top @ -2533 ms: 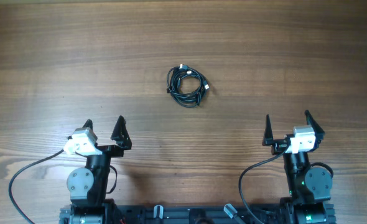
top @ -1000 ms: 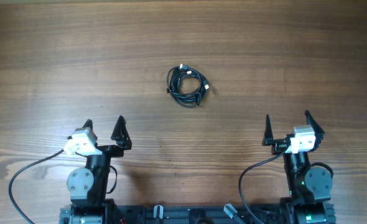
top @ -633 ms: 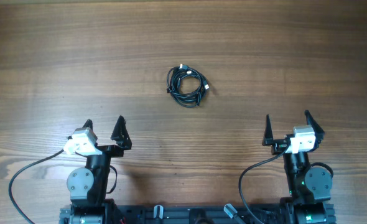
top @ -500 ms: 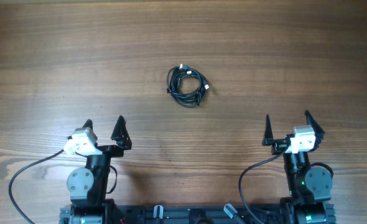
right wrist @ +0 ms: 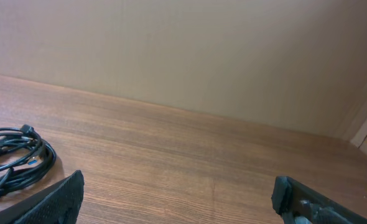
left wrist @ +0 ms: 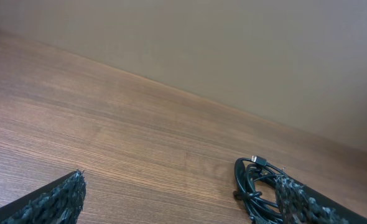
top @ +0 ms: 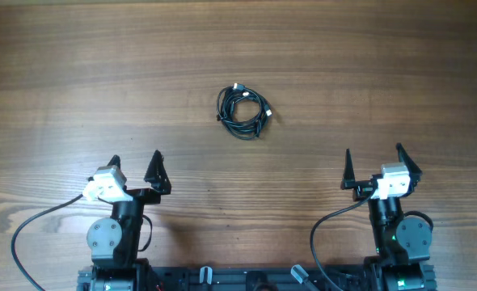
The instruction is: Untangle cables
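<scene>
Cables: a small bundle of thin black flexible cords with silver plug tips (top: 242, 112), coiled in overlapping loops, lying flat on the table past its middle, between my two arms and well ahead of both.
Near me: thicker black wires (top: 28, 230) curve out from my arm bases along the near edge, well apart from the bundle.
Surface: a brown wooden table (top: 384, 65) with long grain running side to side, matte.
Far: a plain beige wall (left wrist: 233, 50) rises behind the table's far edge.
Textures: my black finger pads (left wrist: 59, 199) look rough and pebbled; the cords look smooth and slightly glossy.
My left gripper (top: 135, 158): fingers spread wide, gripping nothing; the bundle sits ahead, toward my right finger.
My right gripper (top: 373, 150): fingers spread wide, gripping nothing; the bundle sits ahead, off to the left.
</scene>
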{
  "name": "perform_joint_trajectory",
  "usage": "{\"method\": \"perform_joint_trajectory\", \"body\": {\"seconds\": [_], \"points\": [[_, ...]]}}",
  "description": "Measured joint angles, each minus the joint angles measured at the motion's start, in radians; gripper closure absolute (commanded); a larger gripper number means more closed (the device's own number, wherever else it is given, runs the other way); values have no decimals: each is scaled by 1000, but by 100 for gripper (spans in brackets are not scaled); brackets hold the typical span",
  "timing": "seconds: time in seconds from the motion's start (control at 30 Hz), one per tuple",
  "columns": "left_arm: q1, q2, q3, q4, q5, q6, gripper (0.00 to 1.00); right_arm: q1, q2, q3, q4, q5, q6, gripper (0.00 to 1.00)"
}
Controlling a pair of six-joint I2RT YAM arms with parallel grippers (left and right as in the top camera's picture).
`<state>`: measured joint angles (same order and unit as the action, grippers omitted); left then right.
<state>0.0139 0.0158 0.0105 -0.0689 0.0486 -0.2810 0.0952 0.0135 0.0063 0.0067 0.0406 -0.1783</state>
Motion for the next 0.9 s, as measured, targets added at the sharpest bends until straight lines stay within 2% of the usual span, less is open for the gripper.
{"method": "perform_joint_trajectory", "body": {"seconds": [0.73,0.9], "points": [[0,0,0,18,2,0,0,0,0,0,0,0,0,0],[0,5,13,123,122,-1,0,0,0,0,0,0,0,0]]}}
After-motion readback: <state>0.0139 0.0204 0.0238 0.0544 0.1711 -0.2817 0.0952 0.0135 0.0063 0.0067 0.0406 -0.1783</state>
